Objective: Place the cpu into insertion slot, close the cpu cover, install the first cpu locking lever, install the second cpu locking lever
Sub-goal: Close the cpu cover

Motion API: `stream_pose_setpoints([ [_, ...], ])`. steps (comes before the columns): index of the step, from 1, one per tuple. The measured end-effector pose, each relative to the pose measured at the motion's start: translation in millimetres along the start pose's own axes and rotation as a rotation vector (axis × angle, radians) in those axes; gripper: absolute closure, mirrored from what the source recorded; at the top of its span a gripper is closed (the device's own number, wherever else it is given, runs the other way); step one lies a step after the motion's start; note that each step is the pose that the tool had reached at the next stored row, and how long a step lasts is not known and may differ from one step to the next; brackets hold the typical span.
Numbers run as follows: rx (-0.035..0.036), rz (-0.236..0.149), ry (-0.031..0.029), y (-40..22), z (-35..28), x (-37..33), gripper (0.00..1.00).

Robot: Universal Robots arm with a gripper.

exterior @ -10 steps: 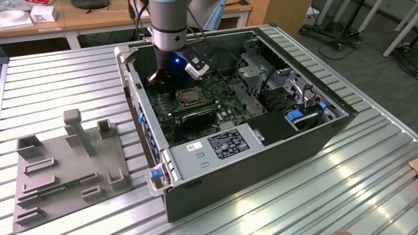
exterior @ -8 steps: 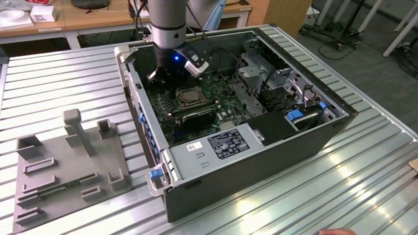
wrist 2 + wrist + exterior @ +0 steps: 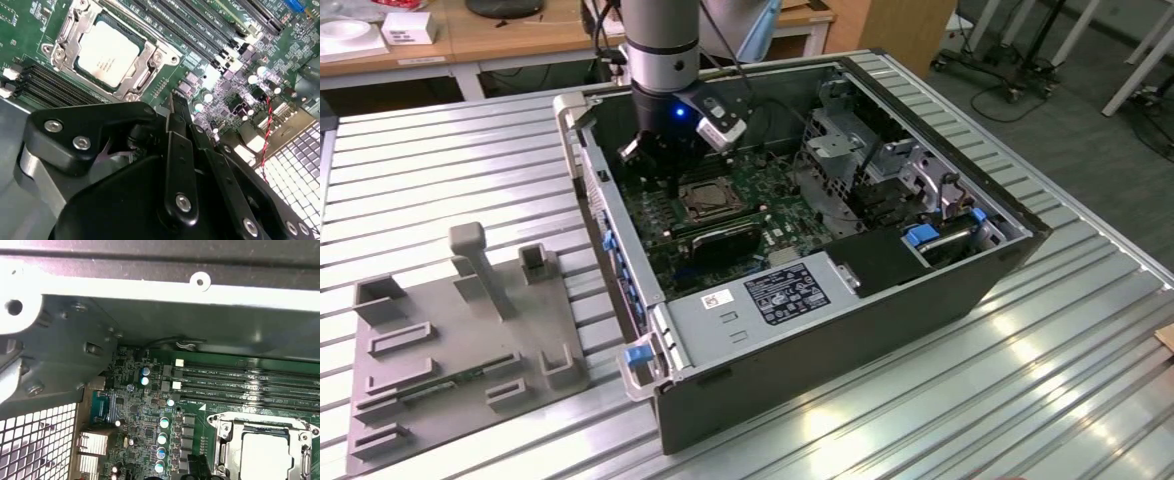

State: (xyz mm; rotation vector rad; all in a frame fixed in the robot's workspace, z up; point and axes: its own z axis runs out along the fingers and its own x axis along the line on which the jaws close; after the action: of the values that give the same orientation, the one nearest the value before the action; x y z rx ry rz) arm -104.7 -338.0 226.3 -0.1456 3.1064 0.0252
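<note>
**Fingers together beside the seated cpu**

My gripper (image 3: 179, 100) has its fingers pressed together with nothing between them. It hangs just above the green motherboard (image 3: 22, 30), beside the insertion slot (image 3: 707, 197). The cpu (image 3: 107, 52) lies flat in that slot. The cpu cover (image 3: 150, 67) is folded down around it, inside the open computer case (image 3: 881, 290).

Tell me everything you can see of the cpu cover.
The cpu cover is a square frame of silvery metal with a cut-out centre. It lies flat, not raised, around the pale cpu, which shows through the opening. Round screw heads sit by its corners, and green motherboard surrounds it. In the second wrist view the tool is near one corner and appears not to touch it.
</note>
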Motion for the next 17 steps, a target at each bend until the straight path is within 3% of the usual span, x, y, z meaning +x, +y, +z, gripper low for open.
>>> stream_pose_setpoints([
  [6, 0.0002, 0.002, 0.0005, -1.8, 0.1, -5.7, 0.89],
  [17, -0.0001, 0.002, 0.0006, -2.3, 3.2, -6.8, 0.89],
])
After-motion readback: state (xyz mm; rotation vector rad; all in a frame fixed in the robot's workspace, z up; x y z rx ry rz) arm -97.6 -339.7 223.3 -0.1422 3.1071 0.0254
